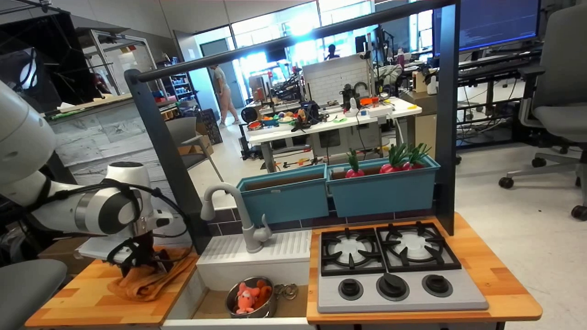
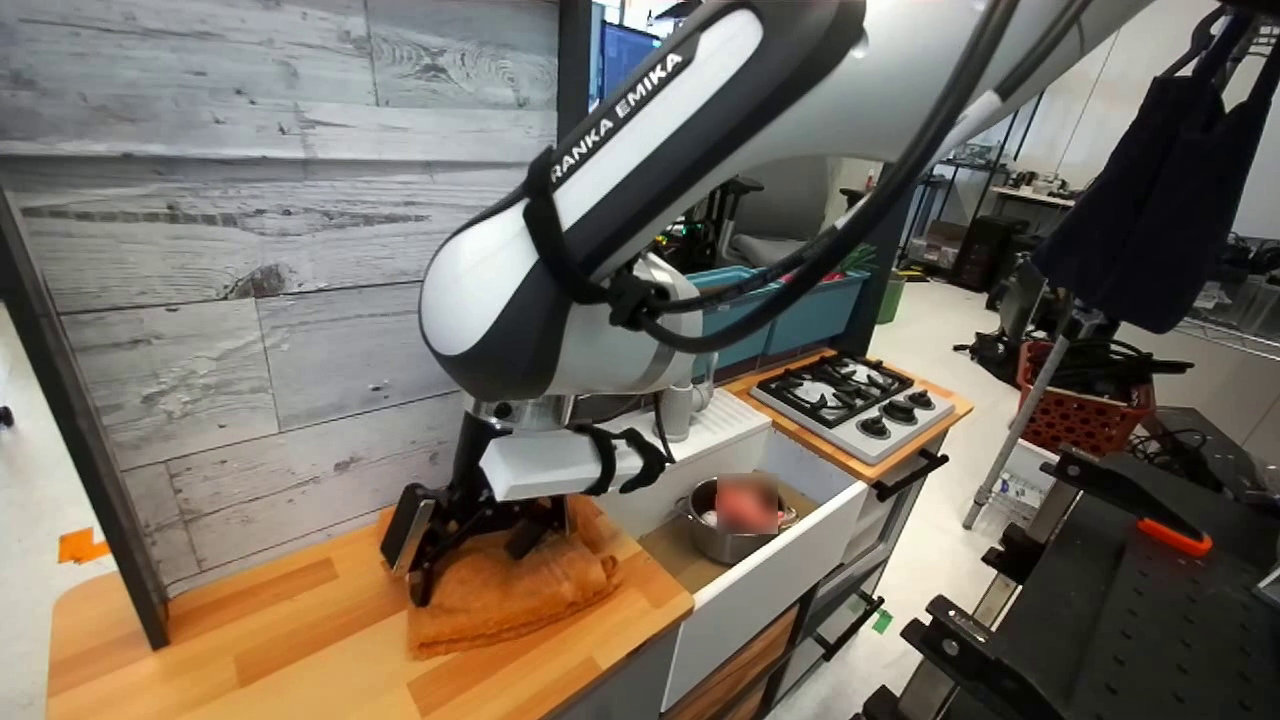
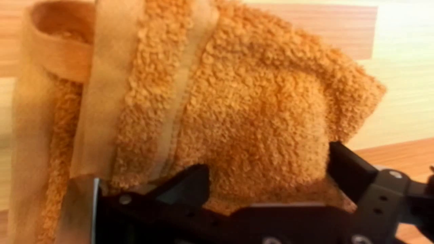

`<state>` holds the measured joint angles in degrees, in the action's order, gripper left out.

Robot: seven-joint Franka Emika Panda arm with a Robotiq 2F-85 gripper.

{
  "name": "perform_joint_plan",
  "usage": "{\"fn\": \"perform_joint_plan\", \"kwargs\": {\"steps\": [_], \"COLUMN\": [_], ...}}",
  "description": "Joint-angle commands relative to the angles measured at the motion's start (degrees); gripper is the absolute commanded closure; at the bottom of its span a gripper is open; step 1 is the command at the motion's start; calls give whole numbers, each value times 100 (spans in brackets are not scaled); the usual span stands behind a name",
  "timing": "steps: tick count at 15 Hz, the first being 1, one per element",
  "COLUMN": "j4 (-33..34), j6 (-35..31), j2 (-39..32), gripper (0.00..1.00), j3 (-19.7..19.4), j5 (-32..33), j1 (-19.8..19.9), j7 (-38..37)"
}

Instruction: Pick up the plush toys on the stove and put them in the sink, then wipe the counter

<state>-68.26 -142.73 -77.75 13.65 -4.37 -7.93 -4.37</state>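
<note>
Where legible, "RANKA EMIKA" (image 2: 618, 117) on arm (image 2: 660, 190)

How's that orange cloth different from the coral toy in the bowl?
Place: the orange cloth lies on the wooden counter; the coral toy sits in the metal bowl in the sink.
Form: the cloth is loosely folded, with flat hems; the toy is plump and rounded.
Handling: the open gripper is at the cloth, but apart from the toy.
Both look soft and have warm colours.

It was a lab: a robot arm (image 1: 87, 211) hung over a kitchen counter (image 1: 497, 284), a cluttered workbench (image 1: 406, 110) and monitor (image 1: 497, 23) beyond the back edge.
</note>
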Motion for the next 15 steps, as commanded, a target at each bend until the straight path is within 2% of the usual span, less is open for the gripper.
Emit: {"fn": "perform_joint_plan", "kwargs": {"steps": [1,4,7,9,11,13,15], "j4": [-441,-396,136,360,525,346,-128], "j6": [-7,-216,-251,-243,-202,-91,-112], "j2": [65,6,-244,-332,-421,-329,-72], "gripper": [0,0,0,0,0,0,0], "j3": [166,45,-323,-575,-799,-857,-924], "j5": [218,617,927,1118,1188,1034,786], "j1": [-355,-966,-1749,-2027,-2120,-1892,-1609], "j7": [290,334,269,205,124,56,-103]}}
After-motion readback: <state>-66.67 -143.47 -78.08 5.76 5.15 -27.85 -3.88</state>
